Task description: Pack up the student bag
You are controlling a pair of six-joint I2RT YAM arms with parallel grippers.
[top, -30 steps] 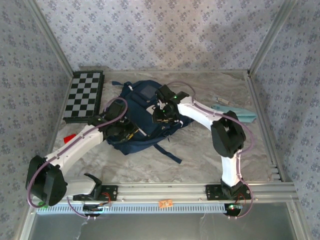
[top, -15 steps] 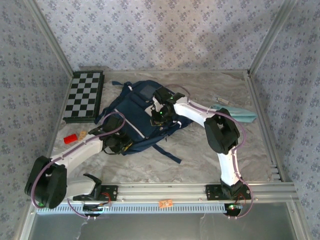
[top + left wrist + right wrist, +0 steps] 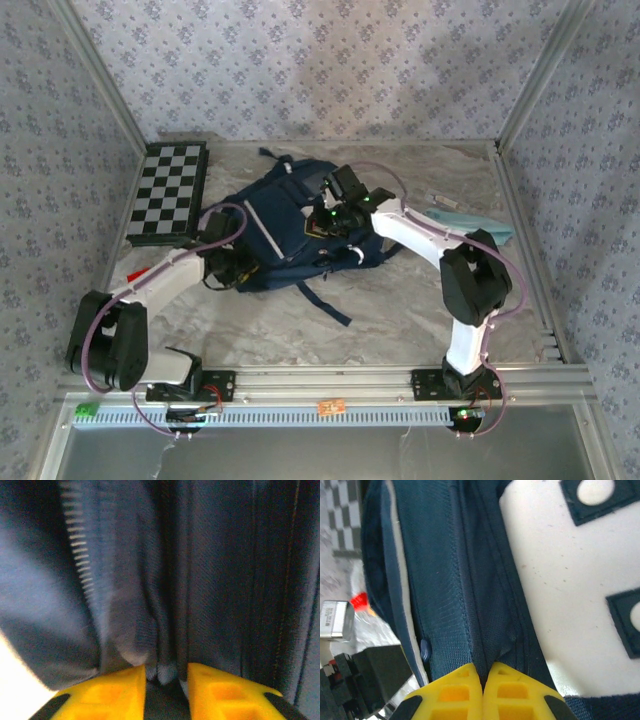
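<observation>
The left gripper (image 3: 166, 672) narrowly pinches the student bag (image 3: 280, 235) at 8 o'clock, while the right gripper (image 3: 482, 672) is clamped tight on a seam near its middle.

Student bag (image 3: 225, 580) zipper blurred, pouch (image 3: 478, 222) partly hidden

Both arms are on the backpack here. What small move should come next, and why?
The left fingers pinch a fold of the large navy blue fabric backpack beside a row of zipper teeth; the right fingers are shut on a seam fold next to its white patch. So probably draw the two grips gently apart, to spread the bag open.
</observation>
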